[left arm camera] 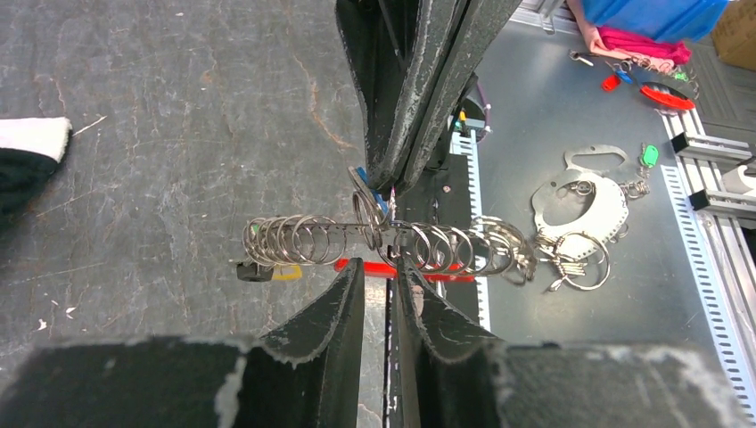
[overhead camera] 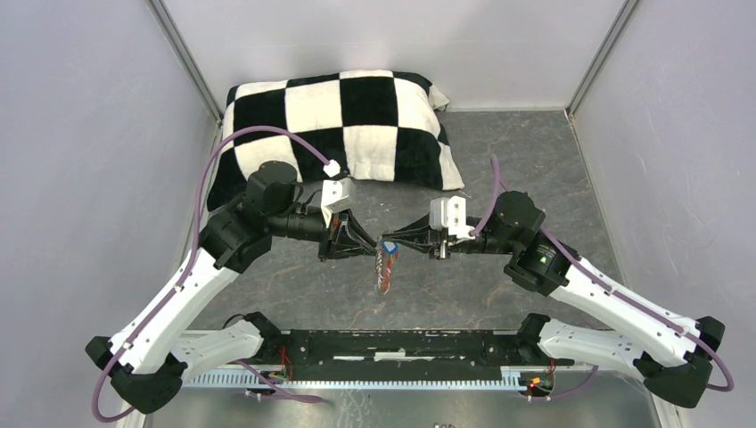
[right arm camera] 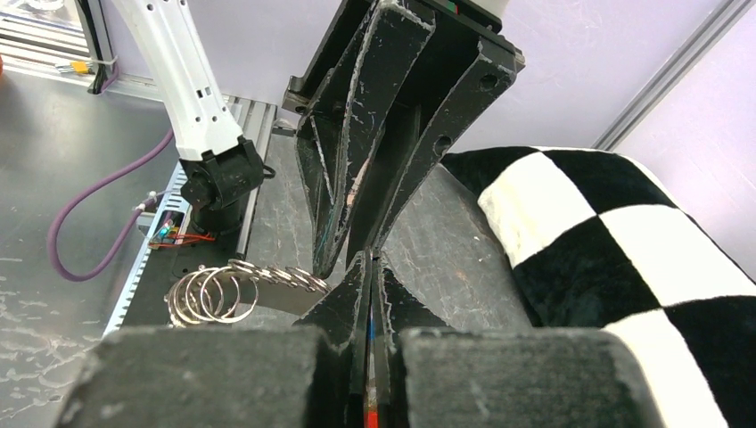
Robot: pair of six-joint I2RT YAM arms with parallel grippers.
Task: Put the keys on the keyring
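At centre of the top view, above the surface (overhead camera: 535, 160), the left end effector (overhead camera: 371, 247) clamps the keyring (overhead camera: 384, 269); the right end effector (overhead camera: 392, 241) pinches the blue key (left arm camera: 360, 175), tips nearly touching

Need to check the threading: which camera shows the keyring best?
Left wrist: the keyring stretches sideways across the frame, every coil distinct. Right wrist shows only some coils, nearly end-on. Top external shows just a small dangling bunch.
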